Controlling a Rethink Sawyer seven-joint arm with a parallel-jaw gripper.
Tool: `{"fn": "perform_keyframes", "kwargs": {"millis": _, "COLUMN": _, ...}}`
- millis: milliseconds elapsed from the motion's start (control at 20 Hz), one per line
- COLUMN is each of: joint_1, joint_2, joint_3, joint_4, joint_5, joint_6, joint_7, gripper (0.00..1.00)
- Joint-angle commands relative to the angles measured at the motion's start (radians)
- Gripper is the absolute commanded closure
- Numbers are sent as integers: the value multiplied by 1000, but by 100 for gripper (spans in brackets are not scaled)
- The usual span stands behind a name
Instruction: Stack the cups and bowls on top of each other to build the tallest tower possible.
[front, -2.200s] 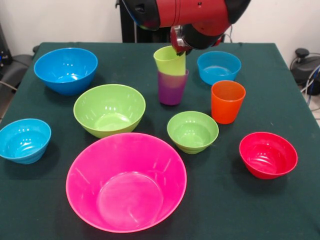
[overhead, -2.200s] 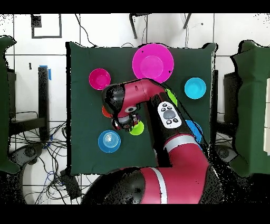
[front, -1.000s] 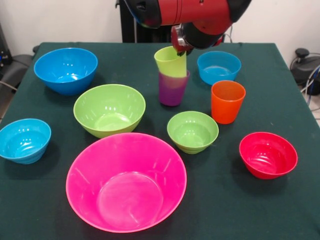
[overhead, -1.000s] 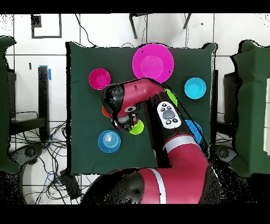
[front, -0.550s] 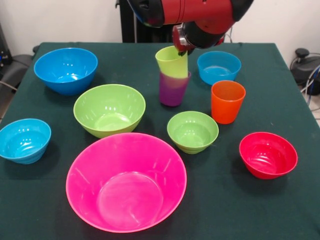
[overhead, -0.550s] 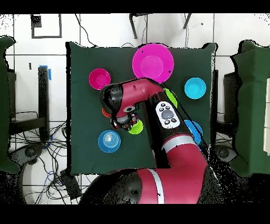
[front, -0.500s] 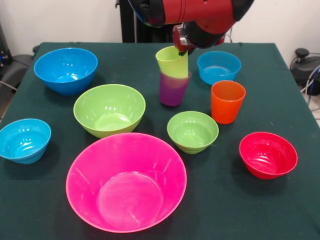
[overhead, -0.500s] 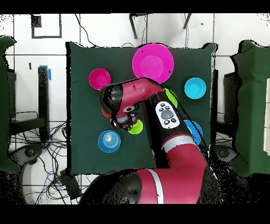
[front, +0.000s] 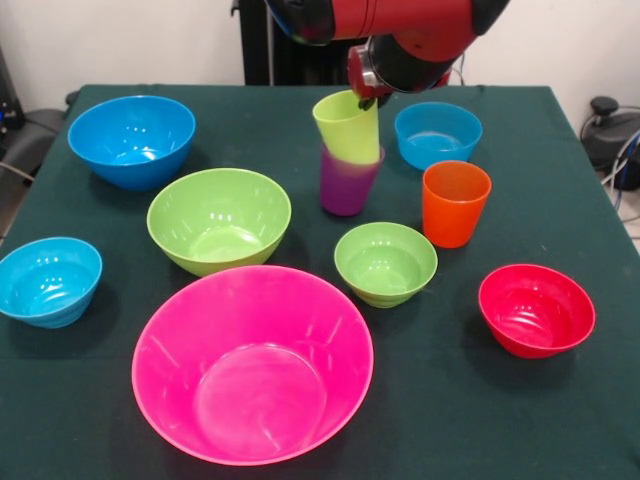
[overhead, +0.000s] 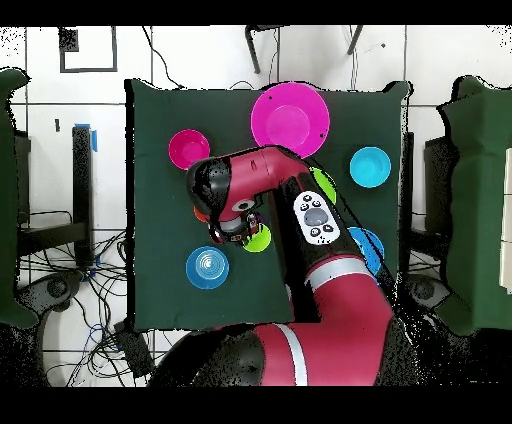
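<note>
- The end effector (front: 368, 97) sat at the lime cup's (front: 347, 127) far rim, near the middle of the desk's (front: 560, 420) far edge. It looked clamped on that rim, since the cup was tilted and riding high.
- The lime cup was nested in the purple cup (front: 346, 182), only part way in and leaning toward the left edge.
- Nothing else was stacked. The orange cup (front: 455, 203) stood just right of the pair, with a small blue bowl (front: 437, 133) behind it by the far edge.
- The pink bowl (front: 252, 362) was at the near edge, the red bowl (front: 535, 309) toward the near right corner, and the small green bowl (front: 385, 262) mid-desk.
- The big green bowl (front: 219, 219) was left of centre, the big blue bowl (front: 131, 139) in the far left corner, and the other small blue one (front: 47, 280) at the left edge.
- Handling guess: these looked like light, stiff, glossy plastic, so slippery and easy to tip.
- A rim pinch seemed the only real grab, and I'd take the bowls by the lip too.
- Tapered cups can wedge together, so lifting lime might drag purple along.
- From overhead the arm (overhead: 270, 175) covered most of this.
</note>
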Motion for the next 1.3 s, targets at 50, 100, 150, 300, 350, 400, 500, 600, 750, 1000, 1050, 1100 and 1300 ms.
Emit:
{"fn": "perform_keyframes", "kwargs": {"millis": 50, "joint_1": 15, "joint_2": 11, "joint_3": 41, "joint_4": -28, "joint_5": -82, "joint_6": -107, "joint_7": -127, "gripper": 100}}
{"fn": "perform_keyframes", "kwargs": {"millis": 100, "joint_1": 15, "joint_2": 11, "joint_3": 41, "joint_4": -28, "joint_5": -82, "joint_6": -106, "joint_7": -127, "gripper": 100}}
{"fn": "perform_keyframes", "kwargs": {"millis": 150, "joint_1": 14, "joint_2": 9, "joint_3": 41, "joint_4": -26, "joint_5": -81, "joint_6": -106, "joint_7": -127, "gripper": 100}}
{"fn": "perform_keyframes", "kwargs": {"millis": 300, "joint_1": 15, "joint_2": 7, "joint_3": 41, "joint_4": -25, "joint_5": -81, "joint_6": -106, "joint_7": -126, "gripper": 100}}
{"fn": "perform_keyframes", "kwargs": {"millis": 350, "joint_1": 15, "joint_2": 8, "joint_3": 41, "joint_4": -27, "joint_5": -81, "joint_6": -105, "joint_7": -126, "gripper": 100}}
{"fn": "perform_keyframes", "kwargs": {"millis": 400, "joint_1": 15, "joint_2": 9, "joint_3": 41, "joint_4": -28, "joint_5": -81, "joint_6": -105, "joint_7": -127, "gripper": 100}}
{"fn": "perform_keyframes", "kwargs": {"millis": 500, "joint_1": 15, "joint_2": 10, "joint_3": 41, "joint_4": -30, "joint_5": -81, "joint_6": -105, "joint_7": -128, "gripper": 100}}
{"fn": "perform_keyframes", "kwargs": {"millis": 600, "joint_1": 14, "joint_2": 11, "joint_3": 42, "joint_4": -30, "joint_5": -81, "joint_6": -104, "joint_7": -128, "gripper": 100}}
{"fn": "perform_keyframes", "kwargs": {"millis": 750, "joint_1": 12, "joint_2": 8, "joint_3": 41, "joint_4": -27, "joint_5": -80, "joint_6": -107, "joint_7": -127, "gripper": 100}}
{"fn": "perform_keyframes", "kwargs": {"millis": 1000, "joint_1": 12, "joint_2": 18, "joint_3": 43, "joint_4": -35, "joint_5": -80, "joint_6": -106, "joint_7": -131, "gripper": 100}}
{"fn": "perform_keyframes", "kwargs": {"millis": 1050, "joint_1": 11, "joint_2": 23, "joint_3": 44, "joint_4": -37, "joint_5": -79, "joint_6": -108, "joint_7": -132, "gripper": 100}}
{"fn": "perform_keyframes", "kwargs": {"millis": 1100, "joint_1": 9, "joint_2": 27, "joint_3": 46, "joint_4": -39, "joint_5": -79, "joint_6": -111, "joint_7": -134, "gripper": 100}}
{"fn": "perform_keyframes", "kwargs": {"millis": 1300, "joint_1": 8, "joint_2": 26, "joint_3": 45, "joint_4": -39, "joint_5": -80, "joint_6": -114, "joint_7": -135, "gripper": 100}}
